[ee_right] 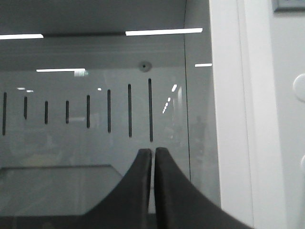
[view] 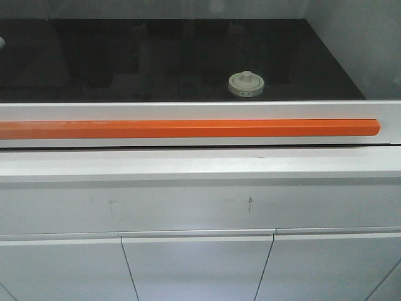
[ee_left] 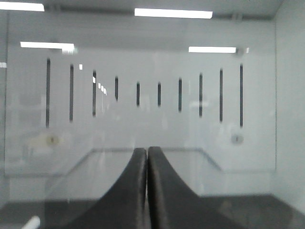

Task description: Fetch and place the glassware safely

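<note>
The glassware, a squat clear jar with a cream-white lid and a central knob, stands on the dark floor of the cabinet behind the glass sash, right of centre in the front view. Neither gripper shows in that view. In the left wrist view my left gripper is shut with nothing between its black fingers, facing the glass and the slotted back wall. My right gripper is likewise shut and empty in the right wrist view, near the cabinet's right frame. The jar appears in neither wrist view.
An orange handle bar runs along the white sash frame in front of the jar. Below are a white ledge and cabinet doors. A white upright post stands right of my right gripper.
</note>
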`<state>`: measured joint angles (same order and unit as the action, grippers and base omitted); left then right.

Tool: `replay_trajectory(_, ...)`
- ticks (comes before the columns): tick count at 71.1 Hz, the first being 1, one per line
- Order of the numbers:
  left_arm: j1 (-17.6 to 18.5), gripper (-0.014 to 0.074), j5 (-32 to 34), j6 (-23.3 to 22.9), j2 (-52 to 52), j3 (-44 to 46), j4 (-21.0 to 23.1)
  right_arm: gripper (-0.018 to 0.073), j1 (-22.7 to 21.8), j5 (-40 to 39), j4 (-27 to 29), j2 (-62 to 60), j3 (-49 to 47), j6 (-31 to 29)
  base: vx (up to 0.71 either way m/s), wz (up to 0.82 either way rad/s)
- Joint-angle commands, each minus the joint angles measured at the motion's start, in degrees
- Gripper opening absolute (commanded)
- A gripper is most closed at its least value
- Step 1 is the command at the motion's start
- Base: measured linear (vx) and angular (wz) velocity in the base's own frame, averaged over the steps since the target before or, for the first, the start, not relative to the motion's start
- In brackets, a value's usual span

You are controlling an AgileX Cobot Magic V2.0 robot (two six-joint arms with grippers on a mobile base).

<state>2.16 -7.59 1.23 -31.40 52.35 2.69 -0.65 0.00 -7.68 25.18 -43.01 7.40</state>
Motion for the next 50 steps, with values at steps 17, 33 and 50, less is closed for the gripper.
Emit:
replay_trajectory(17, -0.16, -0.0007, -4.78, -0.3, -11.53, 3.18, -0.15, -0.0003, -0.24, 0.3, 0.14, 12.32, -1.64, -0.43, 0.0, 0.0)
replay_trajectory(33, -0.16, -0.0007, 0.42, -0.16, -14.62, -3.62, -1.7, -0.0003, -0.24, 7.73, 0.14, 14.09, -1.6, -0.43, 0.0, 0.0)
replay_trajectory(50, -0.16, -0.0007, 13.2, 0.15, -14.44, -15.79, -1.51, -0.0003, -0.24, 4.28, -0.32, 14.22, -0.87, -1.35, 0.0, 0.0)
